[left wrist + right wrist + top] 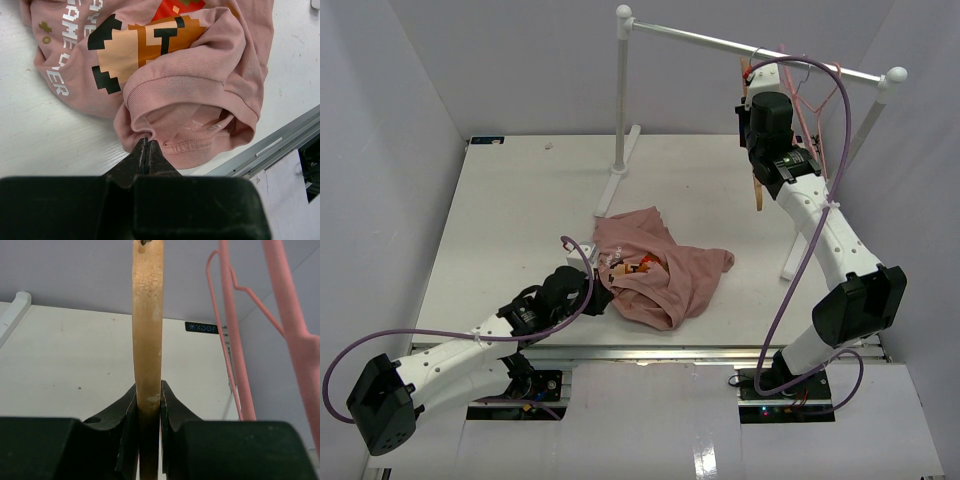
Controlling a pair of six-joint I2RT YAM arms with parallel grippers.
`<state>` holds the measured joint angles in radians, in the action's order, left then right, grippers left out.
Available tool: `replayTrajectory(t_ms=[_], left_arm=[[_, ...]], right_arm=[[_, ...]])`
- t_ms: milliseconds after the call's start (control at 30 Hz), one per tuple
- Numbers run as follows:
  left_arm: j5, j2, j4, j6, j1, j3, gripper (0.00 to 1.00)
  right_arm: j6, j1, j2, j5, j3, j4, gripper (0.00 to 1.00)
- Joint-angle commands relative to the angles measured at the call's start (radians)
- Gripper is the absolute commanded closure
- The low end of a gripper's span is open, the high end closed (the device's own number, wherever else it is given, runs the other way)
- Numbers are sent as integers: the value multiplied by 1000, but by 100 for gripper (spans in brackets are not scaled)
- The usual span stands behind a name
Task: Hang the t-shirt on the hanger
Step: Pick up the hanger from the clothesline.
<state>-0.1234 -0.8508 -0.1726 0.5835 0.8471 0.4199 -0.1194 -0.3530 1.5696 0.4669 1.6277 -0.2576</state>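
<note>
Since it lies in a soft heap, the t-shirt (655, 268) has no neat shape, but its long side runs from the far left to the near right. It sits on the desk (510, 210), close to the near edge. Its picture faces up, and the sleeves are hard to pick out. The left jaws are closed tight on a thick folded edge at the near left side of the t-shirt, with the left arm (470, 350) low over the desk. Well apart, at the far right, the hanger (148, 330) points up and down, close to the white rail (750, 45). The right jaws are squeezed onto its wood from both sides. Thin pink wire hangers (231, 340) hang just beside it on the right. From above, the right arm (820, 220) covers most of the hanger, so only small bits of wood show, and I cannot see its hook
</note>
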Motion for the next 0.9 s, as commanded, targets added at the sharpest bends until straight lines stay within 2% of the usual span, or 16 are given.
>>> replayTrajectory(t_ms=[0,233,433,600,767,867], left_arm=[[-12,-3,15,-5,-2,0,100],[-4,-13,27,1,-3,0,100],[-1,-1,26,0,-2,-1,100],[-15,-6,31,15,-2,5,100],[-100,-83,-22,53,-2,82,100],[-101,-151,-52,77,-6,150,100]], right_arm=[[-10,11,12,-6,64,38,92],[-19,11,-28,-36,170,38,92],[1,11,-78,-65,153,34,92],[64,11,-144,-130,39,-8,92],[159,6,-272,-319,-146,-47,92],[180,-79,-385,-389,-309,-66,92]])
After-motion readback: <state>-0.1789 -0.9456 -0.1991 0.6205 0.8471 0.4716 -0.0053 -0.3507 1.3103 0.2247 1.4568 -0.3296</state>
